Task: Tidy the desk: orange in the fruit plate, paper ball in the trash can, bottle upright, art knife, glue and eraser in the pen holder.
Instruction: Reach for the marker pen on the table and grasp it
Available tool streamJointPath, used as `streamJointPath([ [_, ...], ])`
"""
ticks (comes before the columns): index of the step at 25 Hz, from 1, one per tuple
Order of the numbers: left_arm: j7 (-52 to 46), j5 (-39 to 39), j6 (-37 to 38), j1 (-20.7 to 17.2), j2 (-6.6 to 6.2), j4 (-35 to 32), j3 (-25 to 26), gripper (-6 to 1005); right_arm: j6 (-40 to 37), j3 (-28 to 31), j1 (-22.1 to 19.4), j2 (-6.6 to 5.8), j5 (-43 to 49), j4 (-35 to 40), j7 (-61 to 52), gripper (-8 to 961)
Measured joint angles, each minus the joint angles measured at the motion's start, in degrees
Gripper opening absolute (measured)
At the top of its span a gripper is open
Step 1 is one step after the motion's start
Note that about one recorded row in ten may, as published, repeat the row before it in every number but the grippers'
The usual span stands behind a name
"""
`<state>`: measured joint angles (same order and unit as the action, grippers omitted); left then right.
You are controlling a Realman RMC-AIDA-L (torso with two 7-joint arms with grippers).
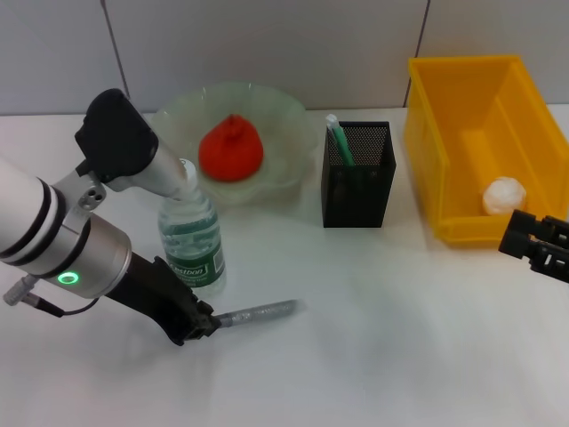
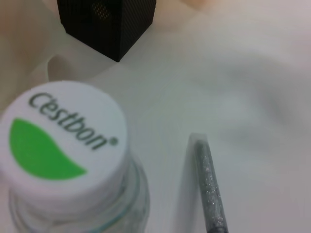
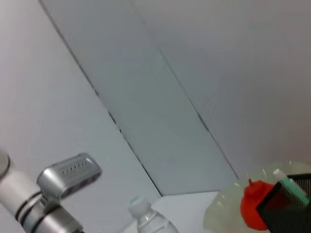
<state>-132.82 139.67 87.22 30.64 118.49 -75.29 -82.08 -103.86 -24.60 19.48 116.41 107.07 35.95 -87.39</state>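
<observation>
My left gripper [image 1: 203,322] is low over the table at the front left, shut on the end of the grey glittery art knife [image 1: 260,312], which points right along the table. The knife also shows in the left wrist view [image 2: 210,189]. The water bottle [image 1: 191,240] stands upright just behind the gripper, and its white cap [image 2: 63,136] shows at the lower left of the left wrist view. The orange [image 1: 229,149] lies in the pale green fruit plate [image 1: 289,124]. A green and white stick [image 1: 339,142] stands in the black mesh pen holder [image 1: 358,173]. The paper ball [image 1: 503,196] lies in the yellow bin [image 1: 462,84]. No eraser shows.
My right gripper [image 1: 533,242] is moving, open and empty, at the right edge in front of the yellow bin. The pen holder [image 2: 107,22] is beyond the bottle as the left wrist sees it. A tiled wall runs behind the table.
</observation>
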Motion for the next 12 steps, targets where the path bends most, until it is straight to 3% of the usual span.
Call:
streamJointPath([
  [3, 0.6, -0.3, 0.5, 0.3, -0.02, 0.6, 0.7, 150, 0.0, 0.4, -0.2, -0.84, 0.0, -3.6, 0.5, 670],
  [7, 0.6, -0.3, 0.5, 0.7, -0.02, 0.6, 0.5, 147, 0.0, 0.0, 0.1, -0.84, 0.0, -4.6, 0.6, 670],
  [12, 0.0, -0.1, 0.6, 1.5, 0.05, 0.1, 0.5, 143, 0.7, -0.2, 3.1, -0.68, 1.9, -11.2, 0.1, 670],
])
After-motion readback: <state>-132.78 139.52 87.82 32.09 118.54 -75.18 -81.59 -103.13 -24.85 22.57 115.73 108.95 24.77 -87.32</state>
